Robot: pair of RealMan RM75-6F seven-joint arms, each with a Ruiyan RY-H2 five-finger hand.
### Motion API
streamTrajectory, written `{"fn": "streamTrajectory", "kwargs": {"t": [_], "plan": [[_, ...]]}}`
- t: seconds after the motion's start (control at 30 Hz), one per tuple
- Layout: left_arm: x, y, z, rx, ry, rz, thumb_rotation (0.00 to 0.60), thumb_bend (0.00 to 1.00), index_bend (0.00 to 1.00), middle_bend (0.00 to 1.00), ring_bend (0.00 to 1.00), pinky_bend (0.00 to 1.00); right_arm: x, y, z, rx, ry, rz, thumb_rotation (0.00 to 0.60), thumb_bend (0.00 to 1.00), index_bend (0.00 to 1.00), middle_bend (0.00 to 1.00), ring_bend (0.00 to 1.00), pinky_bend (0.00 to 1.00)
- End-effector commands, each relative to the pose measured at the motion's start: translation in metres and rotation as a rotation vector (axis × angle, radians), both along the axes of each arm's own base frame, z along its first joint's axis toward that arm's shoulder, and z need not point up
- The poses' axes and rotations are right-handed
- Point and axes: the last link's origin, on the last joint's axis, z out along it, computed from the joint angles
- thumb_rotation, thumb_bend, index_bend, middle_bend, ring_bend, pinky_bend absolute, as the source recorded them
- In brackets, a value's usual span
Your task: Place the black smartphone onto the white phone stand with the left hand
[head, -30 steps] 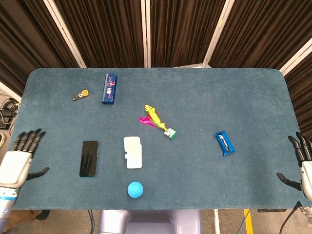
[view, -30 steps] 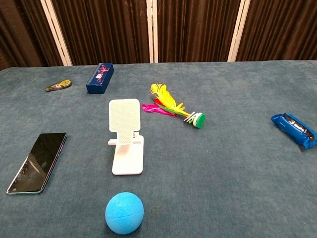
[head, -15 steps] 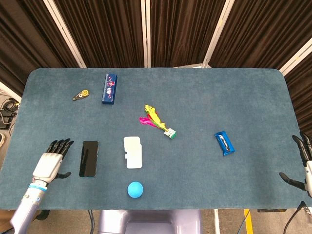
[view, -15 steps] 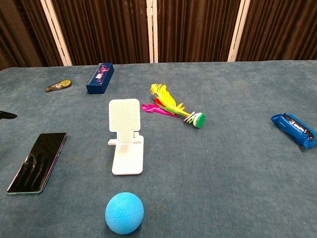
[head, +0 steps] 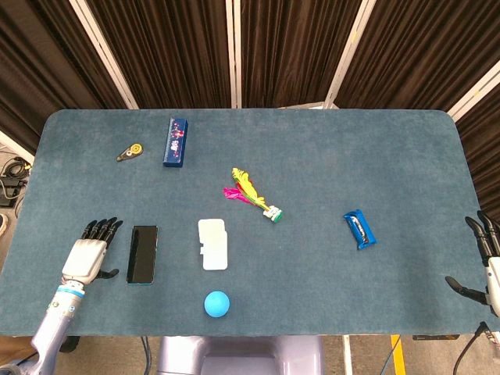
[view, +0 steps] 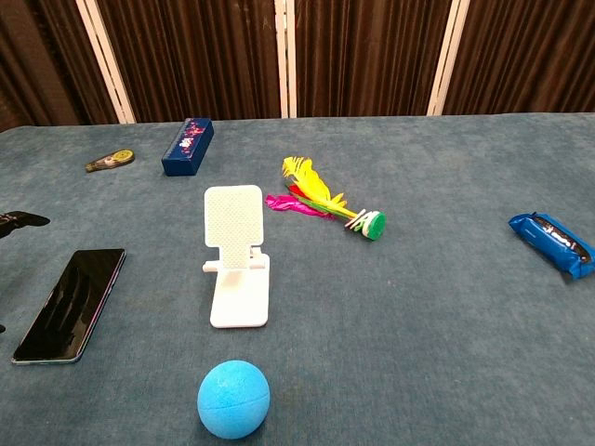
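we saw the left hand (head: 91,253) empty, fingers spread, just beside the phone (head: 142,255); stand (head: 212,244) unloaded; right hand (head: 486,266) empty, fingers apart.

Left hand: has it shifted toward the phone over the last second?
Yes. The left hand has come in from the table's left edge and now sits just beside the black smartphone, which has not moved relative to the white phone stand.

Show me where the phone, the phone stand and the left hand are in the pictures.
phone (head: 142,254), head view, middle of its dark screen.
phone stand (view: 232,216), chest view, centre of its upright back plate.
left hand (head: 87,255), head view, back of the palm.
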Motion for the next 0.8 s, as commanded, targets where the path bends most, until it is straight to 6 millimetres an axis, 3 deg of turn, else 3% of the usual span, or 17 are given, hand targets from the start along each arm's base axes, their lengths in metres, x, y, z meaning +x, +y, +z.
{"fn": "streamTrajectory", "kwargs": {"t": [0.03, 0.4, 0.8], "plan": [[0.001, 0.002, -0.003, -0.006, 0.007, 0.007, 0.6, 0.0, 0.0, 0.0, 0.0, 0.0, 0.0, 0.0, 0.0, 0.001, 0.0, 0.0, 0.6, 0.0, 0.0, 0.0, 0.0, 0.0], [0.016, 0.008, -0.018, -0.028, 0.009, -0.029, 0.6, 0.0, 0.0, 0.0, 0.0, 0.0, 0.0, 0.001, 0.002, -0.008, -0.01, 0.005, 0.6, 0.0, 0.0, 0.0, 0.0, 0.0], [0.064, 0.016, -0.034, -0.089, -0.012, -0.116, 0.6, 0.0, 0.0, 0.0, 0.0, 0.0, -0.001, 0.001, 0.003, -0.005, -0.015, 0.002, 0.6, 0.0, 0.0, 0.0, 0.0, 0.0]]}}
